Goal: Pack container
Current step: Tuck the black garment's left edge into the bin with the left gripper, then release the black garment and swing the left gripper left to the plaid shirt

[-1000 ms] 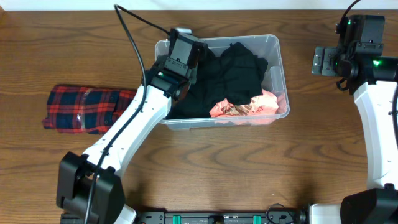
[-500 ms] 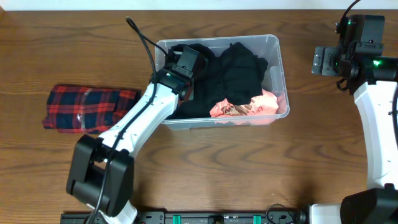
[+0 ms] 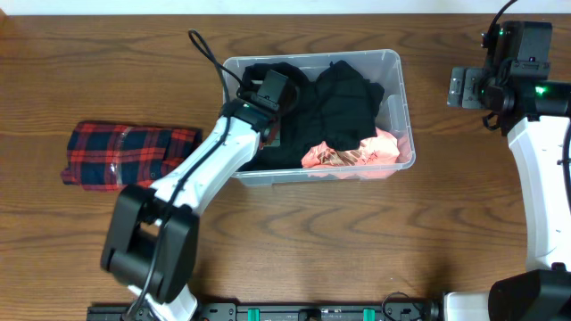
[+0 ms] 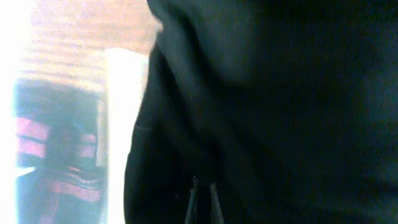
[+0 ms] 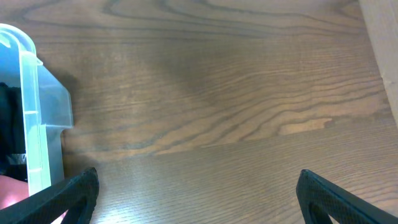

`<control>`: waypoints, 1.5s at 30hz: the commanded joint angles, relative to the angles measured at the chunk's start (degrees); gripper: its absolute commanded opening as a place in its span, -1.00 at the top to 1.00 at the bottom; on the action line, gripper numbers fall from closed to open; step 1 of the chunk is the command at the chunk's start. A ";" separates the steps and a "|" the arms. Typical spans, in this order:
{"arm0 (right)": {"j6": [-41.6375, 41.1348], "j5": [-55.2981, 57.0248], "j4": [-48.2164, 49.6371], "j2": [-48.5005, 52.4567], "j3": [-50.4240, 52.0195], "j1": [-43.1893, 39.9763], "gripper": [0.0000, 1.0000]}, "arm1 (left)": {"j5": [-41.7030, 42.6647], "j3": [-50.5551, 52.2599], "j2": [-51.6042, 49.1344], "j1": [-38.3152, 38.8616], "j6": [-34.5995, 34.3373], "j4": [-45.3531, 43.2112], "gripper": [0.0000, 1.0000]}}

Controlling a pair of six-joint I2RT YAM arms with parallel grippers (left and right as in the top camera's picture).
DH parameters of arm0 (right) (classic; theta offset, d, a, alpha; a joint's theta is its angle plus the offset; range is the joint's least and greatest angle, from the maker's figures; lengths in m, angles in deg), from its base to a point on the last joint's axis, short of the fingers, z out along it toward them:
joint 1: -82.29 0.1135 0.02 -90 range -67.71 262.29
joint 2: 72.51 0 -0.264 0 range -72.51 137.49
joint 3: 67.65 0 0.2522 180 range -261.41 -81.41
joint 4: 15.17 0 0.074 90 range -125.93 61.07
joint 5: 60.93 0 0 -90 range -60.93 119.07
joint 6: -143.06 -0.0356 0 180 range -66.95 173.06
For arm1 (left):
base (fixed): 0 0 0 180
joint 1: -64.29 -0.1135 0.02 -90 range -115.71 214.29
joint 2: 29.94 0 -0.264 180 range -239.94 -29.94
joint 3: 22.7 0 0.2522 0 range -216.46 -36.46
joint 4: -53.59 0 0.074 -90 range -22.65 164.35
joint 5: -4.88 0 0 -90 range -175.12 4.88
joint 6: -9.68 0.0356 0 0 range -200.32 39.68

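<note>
Container [image 3: 393,75] sits upper middle of the overhead frame on the wooden table [image 3: 357,254], and it's pretty stuffed: black clothing [image 3: 343,98] fills most of it, with a pink item [image 3: 357,154] bunched along the lower edge toward the lower right corner. It looks like the pink one shows a bit through the clear wall there.

Left gripper [image 3: 268,96] is down inside the bin's left half, nose right in the black fabric. Its wrist cam is mostly dark cloth, with table and red plaid cloth at the left and a thin sliver of something at the bottom centre. The fingers are pinched, but I honestly can't tell if they've got hold of any fabric.

Right gripper [image 5: 199,202] hangs over bare table at the upper right of the overhead frame, well apart from the bin. Its fingers [image 5: 68,196] are spread wide with nothing between them. The bin's corner only shows at the left edge of that wrist view.

Folded red plaid cloth [image 3: 125,156] lies on the table at the left, beside the bin, not touching it.
</note>
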 commanded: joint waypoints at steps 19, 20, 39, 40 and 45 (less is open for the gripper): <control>0.04 0.39 -0.07 0.26 0.00 -0.37 -0.98 | 15.63 -3.74 3.45 7.50 -0.55 -25.97 0.79; 0.04 0.39 -0.07 0.26 0.00 -0.37 -0.98 | 15.65 -3.74 2.34 7.89 -0.55 -27.06 0.79; 0.04 0.39 -0.07 0.26 0.00 -0.37 -0.98 | 15.61 -3.82 -8.46 12.79 -0.28 -29.99 0.78; 0.04 0.39 -0.07 0.26 0.00 -0.37 -0.99 | 15.58 -3.82 -6.51 12.37 0.42 -30.01 0.78; 0.04 0.39 -0.07 0.26 0.00 -0.37 -0.98 | 15.39 -3.82 5.84 8.61 3.82 -27.87 0.79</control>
